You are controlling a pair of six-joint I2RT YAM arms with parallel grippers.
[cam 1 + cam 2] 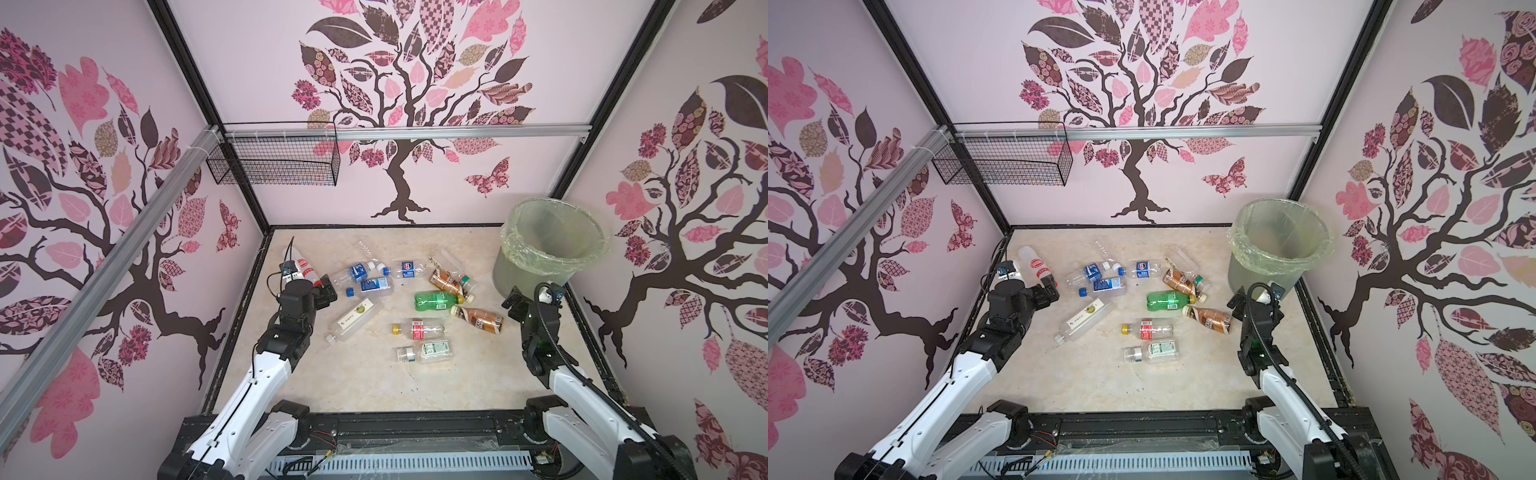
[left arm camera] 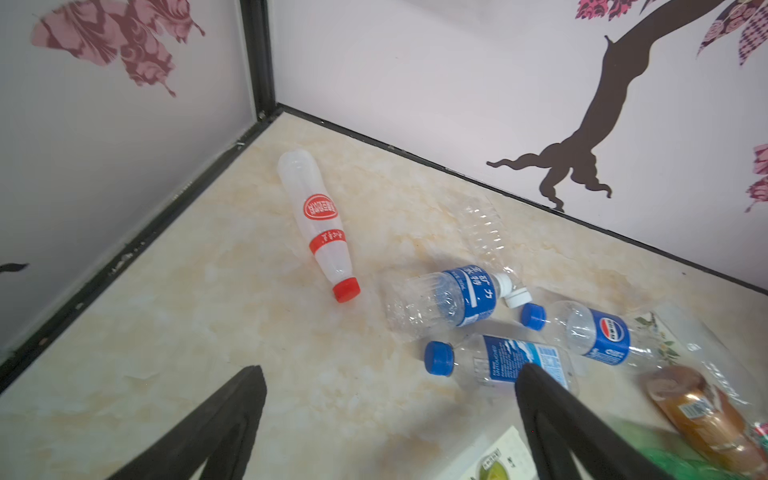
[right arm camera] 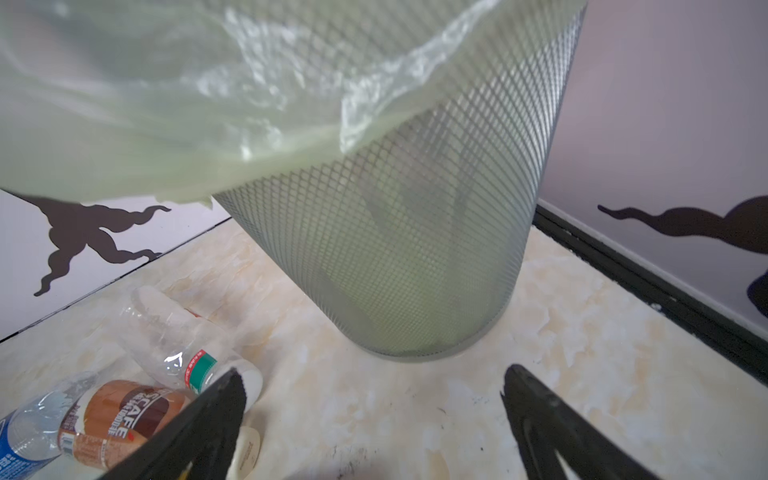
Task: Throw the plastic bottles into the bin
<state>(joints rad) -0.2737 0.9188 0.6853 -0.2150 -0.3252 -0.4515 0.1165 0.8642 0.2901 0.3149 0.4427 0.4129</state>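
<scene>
Bottles of clear plastic (image 1: 419, 329) are scattered on the beige marbled tabletop (image 1: 374, 386) near the bag-lined grey mesh bin (image 1: 509, 274), left gripper (image 2: 390, 370) and right gripper (image 3: 374, 372) spread wide, empty.

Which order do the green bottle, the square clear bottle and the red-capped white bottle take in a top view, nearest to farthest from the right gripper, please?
1. green bottle, mid-table, nearest the right gripper.
2. square clear bottle, left of centre.
3. red-capped white bottle, far left.

Left gripper (image 2: 390, 369), jaws wide apart, hovers near the red-capped bottle (image 2: 320, 224).
</scene>
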